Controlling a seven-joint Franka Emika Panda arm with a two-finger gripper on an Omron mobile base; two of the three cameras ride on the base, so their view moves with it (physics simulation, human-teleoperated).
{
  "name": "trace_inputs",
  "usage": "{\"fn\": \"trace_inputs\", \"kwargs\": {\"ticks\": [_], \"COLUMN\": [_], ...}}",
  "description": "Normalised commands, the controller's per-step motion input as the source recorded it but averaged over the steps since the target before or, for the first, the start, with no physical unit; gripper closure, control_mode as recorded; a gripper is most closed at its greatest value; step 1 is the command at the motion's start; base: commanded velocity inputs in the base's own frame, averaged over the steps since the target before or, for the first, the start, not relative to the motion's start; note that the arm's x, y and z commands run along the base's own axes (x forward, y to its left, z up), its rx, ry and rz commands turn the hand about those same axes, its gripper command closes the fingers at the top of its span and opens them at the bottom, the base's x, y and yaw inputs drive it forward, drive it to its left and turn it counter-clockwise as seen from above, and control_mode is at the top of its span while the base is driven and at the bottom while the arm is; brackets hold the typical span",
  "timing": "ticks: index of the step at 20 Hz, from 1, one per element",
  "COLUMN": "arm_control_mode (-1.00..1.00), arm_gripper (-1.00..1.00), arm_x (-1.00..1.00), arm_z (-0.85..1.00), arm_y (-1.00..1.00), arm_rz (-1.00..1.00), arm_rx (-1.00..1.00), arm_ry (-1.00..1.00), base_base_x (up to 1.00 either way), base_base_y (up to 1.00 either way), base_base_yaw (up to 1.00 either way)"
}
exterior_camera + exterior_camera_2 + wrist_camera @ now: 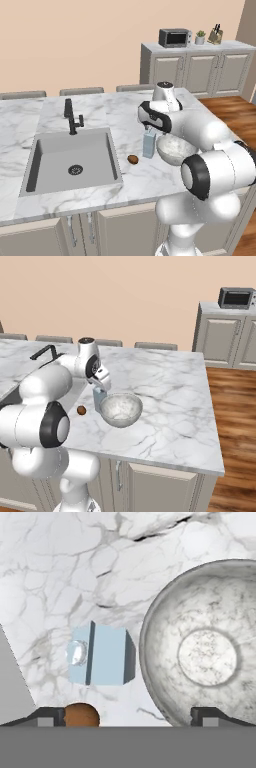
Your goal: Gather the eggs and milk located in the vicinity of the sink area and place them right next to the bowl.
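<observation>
Below the spread gripper [128, 714], empty, 1 brown oval egg [81, 715] is half cut off beside its left fingertip; the pale blue gabled milk carton [101, 655] stands just beside the speckled grey-white bowl [207, 657] on marble counter [60, 572].

The counter [125, 105] is viewed forward and down from behind-left and behind-right. The hand view looks straight down, close. Bowl [175, 148], milk [100, 654] and egg [81, 715] are shared.

White marble counter [100, 112] with recessed sink [72, 159]. Milk carton [149, 143], bowl [176, 150] and brown egg [132, 159] stand on it, close together
</observation>
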Motion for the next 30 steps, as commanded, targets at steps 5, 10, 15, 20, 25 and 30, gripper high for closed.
{"fn": "trace_inputs", "kwargs": {"ticks": [5, 10, 15, 20, 25, 30], "arm_control_mode": [-1.0, -1.0, -1.0, -1.0, -1.0, -1.0], "arm_gripper": [-1.0, -1.0, -1.0, -1.0, -1.0, -1.0], "arm_x": [-0.36, -0.27, -0.18, -0.14, -0.14, -0.14], "arm_z": [0.0, 0.0, 0.0, -0.02, -0.15, -0.27], "arm_y": [0.15, 0.25, 0.28, 0.3, 0.25, 0.21], "arm_rz": [0.09, 0.09, 0.08, 0.08, 0.08, 0.08], "arm_rx": [0.0, 0.0, 0.0, 0.0, 0.0, 0.0], "arm_ry": [0.0, 0.0, 0.0, 0.0, 0.01, 0.02], "base_base_x": [0.0, 0.0, 0.0, 0.0, 0.0, 0.0], "base_base_y": [0.0, 0.0, 0.0, 0.0, 0.0, 0.0], "base_base_yaw": [0.0, 0.0, 0.0, 0.0, 0.0, 0.0]}}
